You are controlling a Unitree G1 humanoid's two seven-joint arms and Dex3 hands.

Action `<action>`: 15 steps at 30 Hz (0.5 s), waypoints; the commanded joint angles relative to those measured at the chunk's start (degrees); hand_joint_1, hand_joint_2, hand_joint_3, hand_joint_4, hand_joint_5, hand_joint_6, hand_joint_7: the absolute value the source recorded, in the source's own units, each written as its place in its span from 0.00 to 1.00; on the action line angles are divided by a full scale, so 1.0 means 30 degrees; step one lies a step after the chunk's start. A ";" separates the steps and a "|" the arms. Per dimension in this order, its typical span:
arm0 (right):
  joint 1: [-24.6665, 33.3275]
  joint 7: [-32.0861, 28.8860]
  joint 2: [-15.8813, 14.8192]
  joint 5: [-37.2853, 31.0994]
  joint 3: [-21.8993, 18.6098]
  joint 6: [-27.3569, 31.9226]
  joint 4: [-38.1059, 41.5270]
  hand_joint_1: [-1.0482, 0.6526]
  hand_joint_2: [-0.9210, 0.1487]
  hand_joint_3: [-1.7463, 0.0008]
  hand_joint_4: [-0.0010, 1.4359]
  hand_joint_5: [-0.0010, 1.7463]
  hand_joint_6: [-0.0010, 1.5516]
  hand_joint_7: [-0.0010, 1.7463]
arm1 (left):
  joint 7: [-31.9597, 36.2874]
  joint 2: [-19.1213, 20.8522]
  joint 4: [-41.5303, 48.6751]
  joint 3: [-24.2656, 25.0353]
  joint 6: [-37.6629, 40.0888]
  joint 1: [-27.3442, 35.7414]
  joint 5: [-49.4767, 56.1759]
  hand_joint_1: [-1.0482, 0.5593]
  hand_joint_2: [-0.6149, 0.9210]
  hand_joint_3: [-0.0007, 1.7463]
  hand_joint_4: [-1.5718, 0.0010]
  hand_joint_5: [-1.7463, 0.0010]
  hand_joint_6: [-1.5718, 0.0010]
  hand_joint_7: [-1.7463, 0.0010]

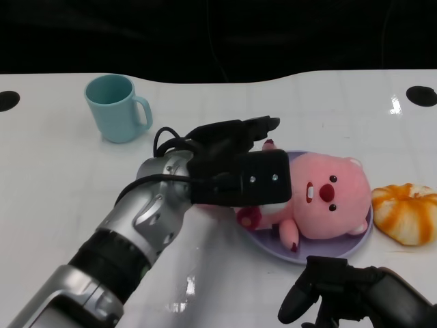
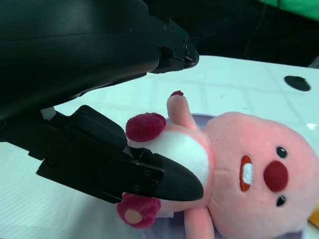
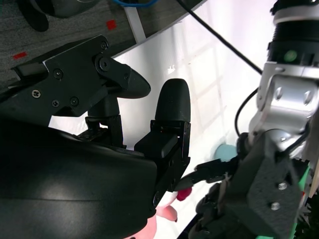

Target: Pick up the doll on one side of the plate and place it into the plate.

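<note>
1. The doll (image 1: pixel 326 198) lies on its back in the plate (image 1: pixel 360 240), long axis across the table: head toward the robot's right, feet toward its left, face turned up.
2. Its head reaches the plate's right rim; one foot (image 1: pixel 248 217) sits at the plate's left edge, and one arm (image 1: pixel 289 236) points toward the near rim.
3. In the left wrist view the white belly (image 2: pixel 185 152) and dark red feet lie nearest the hand, the face farthest from it.
4. An orange-and-white item (image 1: pixel 407 212) sits just beside the plate on the right; a teal mug (image 1: pixel 116 108) stands well apart at the far left.
5. Bare white table (image 1: pixel 61 178) lies left of the plate and behind it — the far edge runs under a black backdrop.
6. The left hand (image 1: pixel 239 160) hovers over the doll's foot end, fingers spread over the belly and past the body's far side; whether a fingertip (image 2: pixel 177 184) touches the belly I cannot tell. It holds nothing.
7. The right hand (image 1: pixel 341 290) sits near the table's front edge, just short of the plate — fingers apart, holding nothing.
</note>
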 commanded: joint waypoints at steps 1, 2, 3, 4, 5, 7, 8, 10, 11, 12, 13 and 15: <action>-0.0188 -0.0077 0.0012 0.0144 -0.0159 -0.0204 0.0398 0.57 0.28 0.46 0.43 0.88 0.38 0.70 | -0.0611 0.0765 -0.1714 0.0675 -0.0200 0.0520 -0.0537 0.13 1.00 0.18 0.97 0.92 0.94 0.98; -0.0227 -0.0069 0.0020 0.0161 -0.0164 -0.0209 0.0457 0.57 0.28 0.46 0.44 0.88 0.38 0.70 | -0.0792 0.0967 -0.2347 0.0906 -0.0182 0.0754 -0.0751 0.14 1.00 0.18 0.96 0.92 0.93 0.98; -0.0252 -0.0059 0.0012 0.0162 -0.0158 -0.0222 0.0488 0.57 0.27 0.47 0.44 0.88 0.38 0.70 | -0.0949 0.1182 -0.2994 0.1169 -0.0206 0.1044 -0.0994 0.14 1.00 0.18 0.96 0.91 0.92 0.98; -0.0267 -0.0053 0.0000 0.0148 -0.0147 -0.0253 0.0511 0.57 0.27 0.47 0.44 0.88 0.38 0.70 | -0.1055 0.1359 -0.3503 0.1368 -0.0232 0.1291 -0.1193 0.16 1.00 0.18 0.98 0.83 0.91 0.97; -0.0274 -0.0050 -0.0009 0.0135 -0.0138 -0.0276 0.0524 0.57 0.26 0.47 0.44 0.88 0.38 0.70 | -0.1132 0.1474 -0.3852 0.1490 -0.0233 0.1463 -0.1317 0.16 1.00 0.18 0.99 0.80 0.90 0.97; -0.0240 -0.0046 -0.0078 0.0066 -0.0147 -0.0534 0.0623 0.57 0.26 0.48 0.44 0.88 0.38 0.70 | -0.1179 0.1864 -0.5180 0.2127 -0.0333 0.2320 -0.1860 0.17 1.00 0.18 1.00 0.74 0.88 0.96; -0.0218 -0.0027 -0.0102 0.0077 -0.0178 -0.0658 0.0664 0.57 0.26 0.48 0.44 0.88 0.38 0.69 | -0.1176 0.2057 -0.5871 0.2470 -0.0442 0.2827 -0.2168 0.19 1.00 0.18 1.00 0.71 0.87 0.95; -0.0196 0.0018 -0.0123 0.0143 -0.0253 -0.0728 0.0655 0.57 0.25 0.49 0.44 0.88 0.38 0.69 | -0.1120 0.2254 -0.7014 0.3105 -0.0680 0.3796 -0.2899 0.19 1.00 0.18 1.00 0.67 0.85 0.94; -0.0191 0.0040 -0.0127 0.0179 -0.0288 -0.0710 0.0627 0.57 0.25 0.49 0.44 0.88 0.39 0.69 | -0.1088 0.2288 -0.7488 0.3403 -0.0798 0.4239 -0.3268 0.21 1.00 0.16 1.00 0.59 0.83 0.93; -0.0186 0.0062 -0.0153 0.0185 -0.0322 -0.0736 0.0589 0.57 0.25 0.49 0.45 0.88 0.39 0.69 | -0.1146 0.2326 -0.8209 0.3839 -0.0924 0.4898 -0.3872 0.21 1.00 0.16 1.00 0.56 0.82 0.93; -0.0183 0.0078 -0.0178 0.0181 -0.0345 -0.0767 0.0571 0.57 0.25 0.49 0.45 0.88 0.39 0.69 | -0.1196 0.2361 -0.8833 0.4211 -0.1057 0.5479 -0.4409 0.22 1.00 0.15 1.00 0.52 0.80 0.92; -0.0205 0.0108 -0.0211 0.0180 -0.0370 -0.0741 0.0541 0.56 0.25 0.50 0.45 0.88 0.39 0.69 | -0.1122 0.2414 -0.9965 0.4844 -0.1397 0.6602 -0.5282 0.25 1.00 0.14 0.99 0.46 0.78 0.91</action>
